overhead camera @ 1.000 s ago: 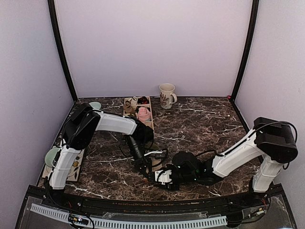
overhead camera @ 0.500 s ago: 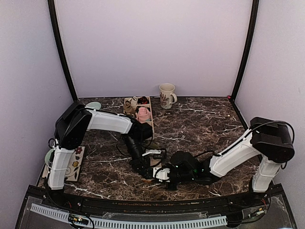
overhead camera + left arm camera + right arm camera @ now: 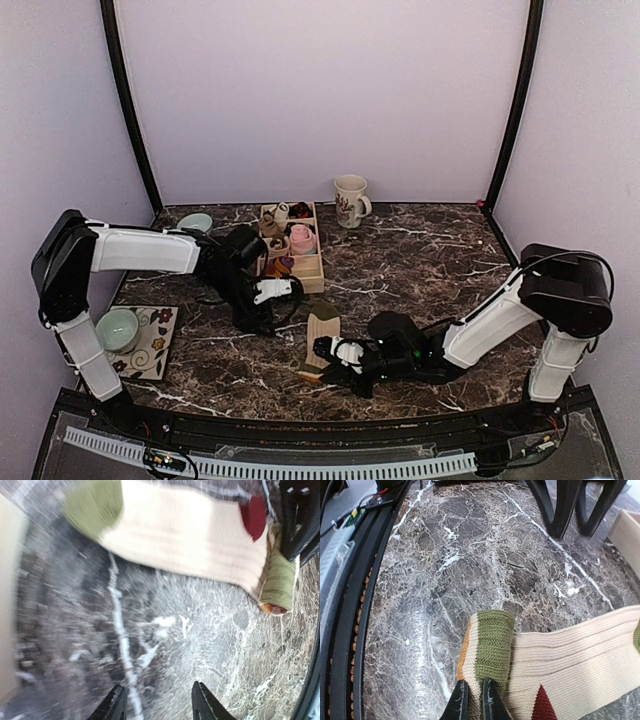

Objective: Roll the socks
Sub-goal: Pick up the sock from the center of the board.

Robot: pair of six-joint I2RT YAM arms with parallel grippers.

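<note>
A beige sock [image 3: 322,333] with a green toe and a dark red patch lies flat on the marble between the two arms. Its near end is folded into a short green roll [image 3: 492,642] with an orange edge. My right gripper [image 3: 474,700] is shut on that roll, with sock fabric pinched between its fingers. The left wrist view shows the whole sock [image 3: 185,530] and its rolled end [image 3: 277,577] beside the black right gripper. My left gripper [image 3: 159,705] hangs open over bare marble, left of the sock and off it. From above it [image 3: 258,322] points down at the table.
A wooden compartment box [image 3: 312,272] at the back holds a pink bundle [image 3: 301,238] and small dark items. A mug [image 3: 350,200] stands to the right of its back end. A patterned mat [image 3: 150,345] with a pale green bowl [image 3: 118,330] lies front left. Another bowl [image 3: 197,221] is at back left.
My left gripper has opened, let go of the sock and swung back to the left. My right gripper has shut on the rolled end. The sock now lies uncovered.
</note>
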